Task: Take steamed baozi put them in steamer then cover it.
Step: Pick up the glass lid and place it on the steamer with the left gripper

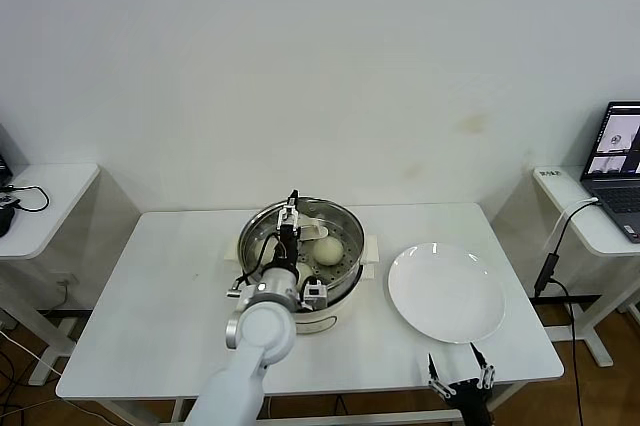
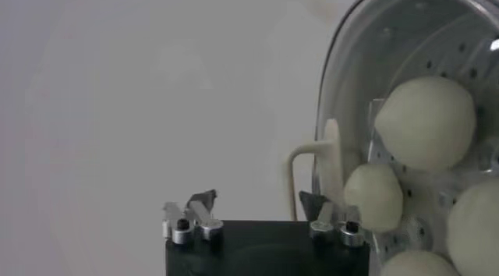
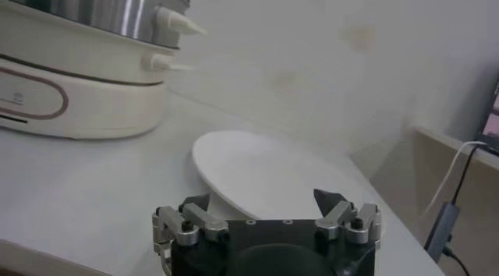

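Note:
The steamer (image 1: 345, 221) stands mid-table on its cream-white base (image 1: 320, 318). The clear glass cover (image 2: 366, 59) lies over it, and its cream-white handle (image 2: 331, 164) stands up. Several cream-white baozi show through the glass, such as one baozi (image 2: 425, 122) and a second baozi (image 2: 373, 196); one baozi (image 1: 328, 250) also shows in the head view. My left gripper (image 1: 290, 216) is above the cover, open (image 2: 258, 198), with the handle close by one fingertip. My right gripper (image 1: 458, 378) is open and empty (image 3: 263, 198) at the table's front edge.
An empty white plate (image 1: 445, 291) lies right of the steamer, just beyond my right gripper; it also shows in the right wrist view (image 3: 265, 168). A side table with a laptop (image 1: 620, 156) stands at the right. Another side table with cables (image 1: 40, 196) stands at the left.

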Robot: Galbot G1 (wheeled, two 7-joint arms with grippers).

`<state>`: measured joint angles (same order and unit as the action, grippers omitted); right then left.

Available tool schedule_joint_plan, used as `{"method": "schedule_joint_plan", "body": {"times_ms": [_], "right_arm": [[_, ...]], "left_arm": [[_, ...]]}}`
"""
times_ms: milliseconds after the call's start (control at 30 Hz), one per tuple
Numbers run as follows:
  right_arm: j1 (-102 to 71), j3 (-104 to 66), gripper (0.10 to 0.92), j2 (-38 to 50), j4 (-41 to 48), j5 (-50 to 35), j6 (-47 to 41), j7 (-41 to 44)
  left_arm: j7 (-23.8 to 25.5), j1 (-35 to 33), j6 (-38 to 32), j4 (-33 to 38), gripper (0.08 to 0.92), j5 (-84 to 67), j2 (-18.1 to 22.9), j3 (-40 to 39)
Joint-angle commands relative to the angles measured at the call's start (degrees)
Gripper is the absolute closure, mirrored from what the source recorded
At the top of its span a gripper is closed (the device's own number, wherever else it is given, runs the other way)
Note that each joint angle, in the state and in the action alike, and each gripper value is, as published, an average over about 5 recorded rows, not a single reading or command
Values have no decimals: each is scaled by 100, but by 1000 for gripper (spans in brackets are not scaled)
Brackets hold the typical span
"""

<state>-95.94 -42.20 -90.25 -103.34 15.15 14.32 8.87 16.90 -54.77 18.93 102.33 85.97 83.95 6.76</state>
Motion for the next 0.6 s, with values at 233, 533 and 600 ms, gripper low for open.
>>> {"method": "schedule_joint_plan", "body": {"times_ms": [233, 533, 600], "right_arm": [[4, 7, 202, -1, -3, 6, 6, 16], [2, 15, 203, -2, -4, 9, 6, 21], [0, 15, 203, -2, -4, 10, 6, 23]], "left_arm": [[70, -8, -93, -66, 419, 44, 6, -21], [26, -15, -212, -101, 679, 41, 14, -35], [6, -16, -231, -103, 731, 29, 24, -40]]}}
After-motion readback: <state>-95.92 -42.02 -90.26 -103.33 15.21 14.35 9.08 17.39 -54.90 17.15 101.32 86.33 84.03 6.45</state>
